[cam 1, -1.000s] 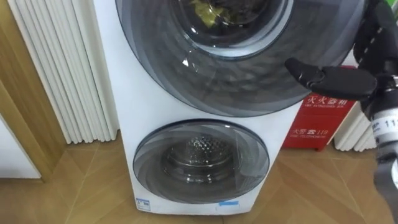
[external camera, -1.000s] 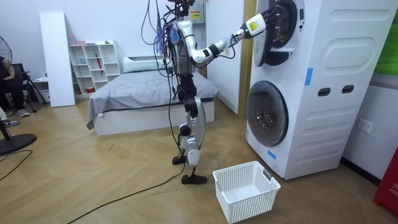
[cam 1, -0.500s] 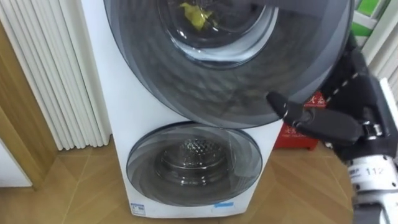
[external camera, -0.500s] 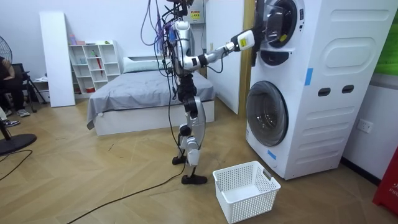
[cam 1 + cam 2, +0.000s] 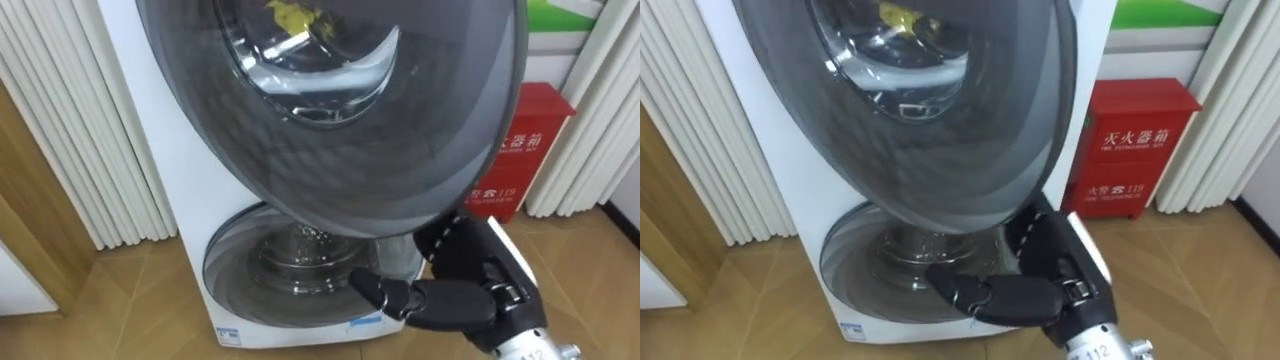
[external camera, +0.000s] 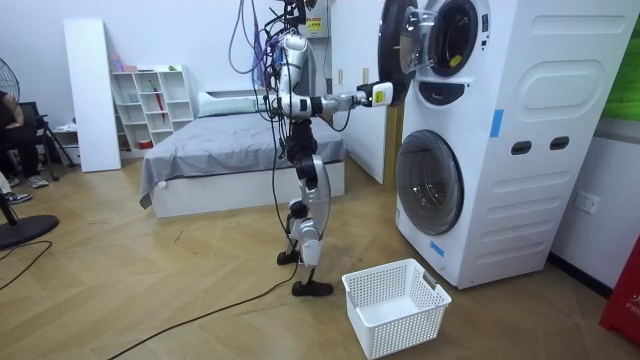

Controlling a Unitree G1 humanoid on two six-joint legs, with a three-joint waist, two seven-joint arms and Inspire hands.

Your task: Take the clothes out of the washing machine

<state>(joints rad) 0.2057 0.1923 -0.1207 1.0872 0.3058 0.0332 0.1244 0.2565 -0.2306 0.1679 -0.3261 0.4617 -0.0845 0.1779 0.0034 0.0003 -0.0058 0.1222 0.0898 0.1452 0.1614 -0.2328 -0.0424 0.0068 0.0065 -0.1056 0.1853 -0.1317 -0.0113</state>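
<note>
Laundry [image 5: 290, 15] is sitting in the upper drum of the washing machine [image 6: 520, 150]. I'm seeing it as a yellow scrap through the glass of the upper door [image 5: 330, 150], which is standing part-way open. I'm holding the right hand [image 5: 455, 290] just under that door's lower rim, in front of the lower door [image 5: 270, 270], thumb stretched out toward nine o'clock. Whether the hand is hooking the rim or only hanging beneath it I cannot tell, since the rim is covering the spot where they would meet.

From the hand the clothes are lying up at about eleven o'clock, and the door is standing between the two. I'm judging that to be the relation that matters: the reach has to go round the door's free edge, not straight up. In the room view the robot is standing upright facing the machine, right arm stretched out to the door. The drum mouth is lying beyond the hand at two o'clock, so this arm is the one I'm planning to send in. A white basket [image 6: 395, 305] is waiting on the floor near the robot's feet.
</note>
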